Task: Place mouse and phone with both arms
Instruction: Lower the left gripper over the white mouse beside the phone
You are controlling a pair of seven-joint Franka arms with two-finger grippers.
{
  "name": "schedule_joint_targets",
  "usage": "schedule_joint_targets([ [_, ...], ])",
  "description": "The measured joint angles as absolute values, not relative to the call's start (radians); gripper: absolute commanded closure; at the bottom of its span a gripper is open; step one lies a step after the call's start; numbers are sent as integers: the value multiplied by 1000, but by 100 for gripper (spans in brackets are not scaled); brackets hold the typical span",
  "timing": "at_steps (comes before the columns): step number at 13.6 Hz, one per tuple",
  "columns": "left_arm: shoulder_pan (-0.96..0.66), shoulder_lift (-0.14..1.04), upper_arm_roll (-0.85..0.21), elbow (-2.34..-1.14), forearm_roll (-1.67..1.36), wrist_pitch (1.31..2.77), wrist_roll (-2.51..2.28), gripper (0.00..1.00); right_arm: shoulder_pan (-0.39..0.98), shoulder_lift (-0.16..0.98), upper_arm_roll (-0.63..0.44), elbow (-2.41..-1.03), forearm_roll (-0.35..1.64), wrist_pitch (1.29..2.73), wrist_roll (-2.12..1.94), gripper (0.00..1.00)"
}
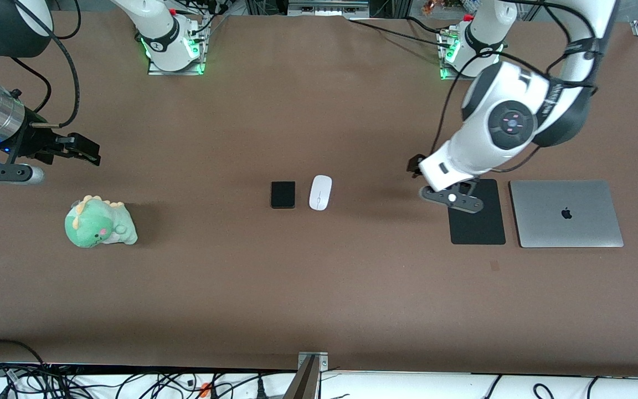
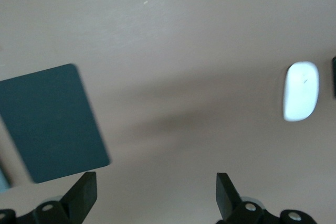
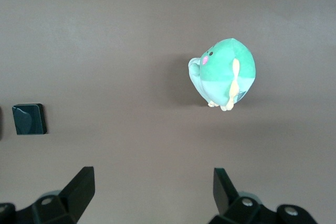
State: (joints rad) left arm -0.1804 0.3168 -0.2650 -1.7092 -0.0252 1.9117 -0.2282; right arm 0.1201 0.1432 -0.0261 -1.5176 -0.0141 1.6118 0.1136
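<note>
The white mouse and the small black phone lie side by side at the table's middle, the phone toward the right arm's end. My left gripper is open and empty, up over bare table between the mouse and the black pad. The left wrist view shows its open fingertips, the mouse and a sliver of the phone. My right gripper is open and empty, up over the table at the right arm's end, above the plush. The right wrist view shows the phone.
A large thin black pad and a closed silver laptop lie side by side at the left arm's end. A green plush dinosaur sits at the right arm's end; it also shows in the right wrist view.
</note>
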Motion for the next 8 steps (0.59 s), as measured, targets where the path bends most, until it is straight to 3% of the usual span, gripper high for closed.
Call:
schedule_joint_targets([
  [5,-323,458,-265,-1522,-25,1926,-512,0,120,143,-26,-1518,-14,1612,114,0],
  [8,-385,557,-264,-1453,-25,2021,-617,0,120,143,-26,-1517,-14,1612,114,0],
])
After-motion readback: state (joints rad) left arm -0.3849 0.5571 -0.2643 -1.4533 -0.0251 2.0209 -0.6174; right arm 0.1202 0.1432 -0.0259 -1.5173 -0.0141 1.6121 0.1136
